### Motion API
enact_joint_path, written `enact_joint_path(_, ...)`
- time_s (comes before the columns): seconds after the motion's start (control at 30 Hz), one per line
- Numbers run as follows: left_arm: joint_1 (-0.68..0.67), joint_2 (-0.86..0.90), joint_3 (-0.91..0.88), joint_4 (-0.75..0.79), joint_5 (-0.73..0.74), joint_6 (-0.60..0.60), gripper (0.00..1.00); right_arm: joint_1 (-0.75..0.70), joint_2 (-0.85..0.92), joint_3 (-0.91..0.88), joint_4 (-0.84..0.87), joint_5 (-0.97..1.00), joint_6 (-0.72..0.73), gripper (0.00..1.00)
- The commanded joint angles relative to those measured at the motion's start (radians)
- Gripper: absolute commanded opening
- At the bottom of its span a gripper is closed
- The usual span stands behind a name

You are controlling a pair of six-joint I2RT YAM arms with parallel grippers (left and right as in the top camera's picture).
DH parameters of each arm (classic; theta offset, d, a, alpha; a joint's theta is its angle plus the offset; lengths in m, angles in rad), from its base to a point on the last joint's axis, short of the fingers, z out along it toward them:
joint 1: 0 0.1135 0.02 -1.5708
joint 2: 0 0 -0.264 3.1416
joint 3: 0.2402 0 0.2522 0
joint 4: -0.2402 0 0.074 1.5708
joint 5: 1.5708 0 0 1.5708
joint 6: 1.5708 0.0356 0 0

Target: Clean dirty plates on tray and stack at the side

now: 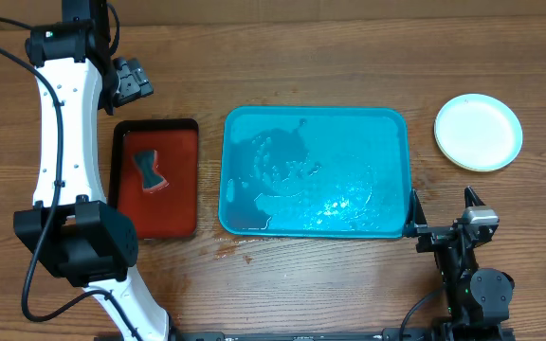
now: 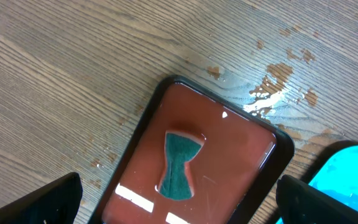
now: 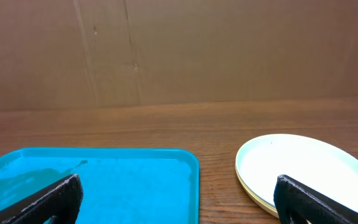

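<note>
The plates (image 1: 478, 132) sit in one flat stack on the table at the upper right of the overhead view, well clear of the tray (image 1: 316, 113). It holds no plate now, only a wet sheen. The right gripper (image 1: 440, 201) at the lower right has its jaws spread wide on nothing. The stack lies up-frame and a little to the right of it, and being round it has no long axis to line up with. The left gripper (image 1: 133, 80) at the upper left, near the red tray (image 1: 155, 124) and sponge (image 1: 149, 170), is also agape and empty, and far from the stack. Any last touch would fall to the right arm, though the job looks done.
</note>
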Motion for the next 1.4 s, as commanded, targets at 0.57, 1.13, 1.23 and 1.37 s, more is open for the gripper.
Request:
enact_joint_path(0.57, 0.009, -0.183, 0.008, 0.029, 0.172, 0.102, 1.0, 0.005, -0.01, -0.01, 0.006, 0.009, -0.004, 1.0)
enact_joint_path(1.13, 0.008, -0.717, -0.814, 0.678, 0.372, 0.225, 1.0, 0.005, -0.01, -0.01, 0.006, 0.009, -0.004, 1.0)
enact_joint_path(1.23, 0.008, -0.818, -0.977, 0.787, 0.38, 0.229, 1.0, 0.005, -0.01, -0.01, 0.006, 0.009, -0.004, 1.0)
enact_joint_path(1.37, 0.008, -0.95, -1.171, 0.878, 0.38, 0.23, 1.0, 0.005, -0.01, -0.01, 0.006, 0.009, -0.004, 1.0)
